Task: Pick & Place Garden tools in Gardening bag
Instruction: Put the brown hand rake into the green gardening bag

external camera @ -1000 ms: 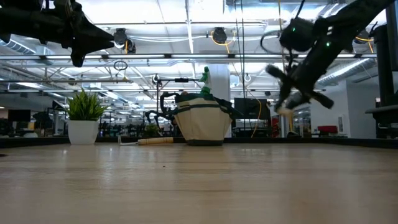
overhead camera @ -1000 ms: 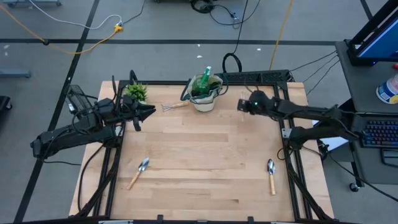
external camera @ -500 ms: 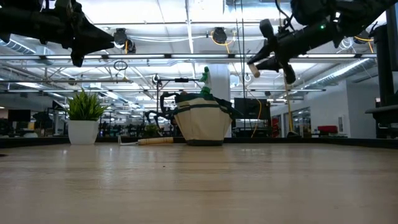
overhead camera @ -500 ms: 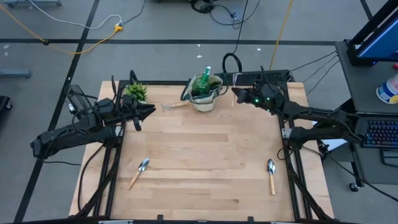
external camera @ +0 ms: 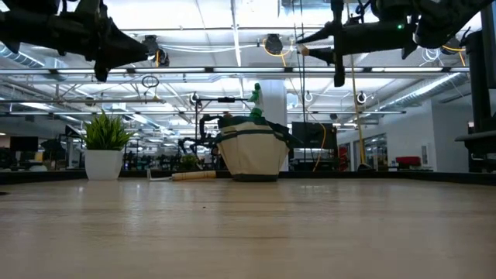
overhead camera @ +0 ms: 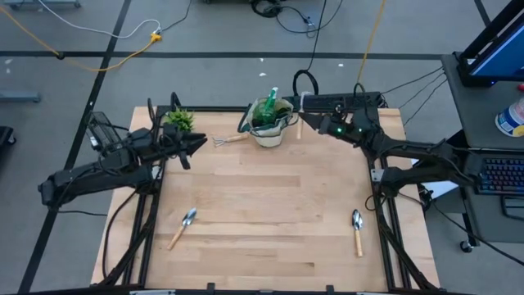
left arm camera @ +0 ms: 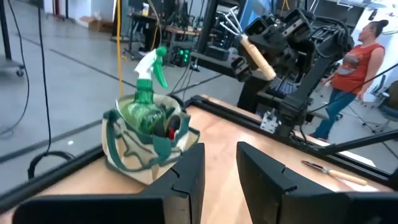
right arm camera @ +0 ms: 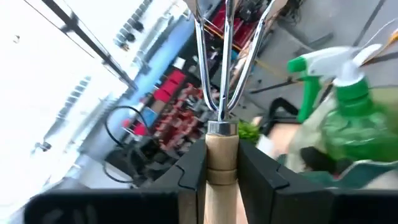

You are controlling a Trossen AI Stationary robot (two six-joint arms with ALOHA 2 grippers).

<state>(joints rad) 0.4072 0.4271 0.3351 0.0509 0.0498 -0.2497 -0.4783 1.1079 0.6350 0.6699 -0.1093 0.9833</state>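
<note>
The beige gardening bag (overhead camera: 270, 127) with green trim stands at the table's far edge, with the green spray bottle (overhead camera: 269, 105) upright in it and something red beside the bottle (left arm camera: 173, 125). My right gripper (overhead camera: 303, 115) is just right of the bag and above its top, shut on a wooden-handled fork (right arm camera: 214, 62) with metal tines. My left gripper (overhead camera: 195, 146) is open and empty in the air left of the bag. A small rake (overhead camera: 229, 139) lies on the table left of the bag. Two trowels (overhead camera: 184, 226) (overhead camera: 358, 230) lie near the front. My right gripper pinches the fork's wooden handle (right arm camera: 222, 152) between its two fingers, just below the metal collar. The tines stick out past the fingertips and the handle's free end (left arm camera: 258, 59) sticks out the other way. The fork is lifted clear, high above the table.
A small potted plant (overhead camera: 178, 121) stands at the far left, close to my left gripper. A black power strip (overhead camera: 340, 100) lies behind my right gripper. A person (left arm camera: 357, 62) stands beyond the table's right side. The table's middle is bare wood (overhead camera: 262, 197).
My right gripper has risen and gone toward the bag and the table's far edge with the fork. It has turned from pointing down to lying level. The fork has swung round with it.
</note>
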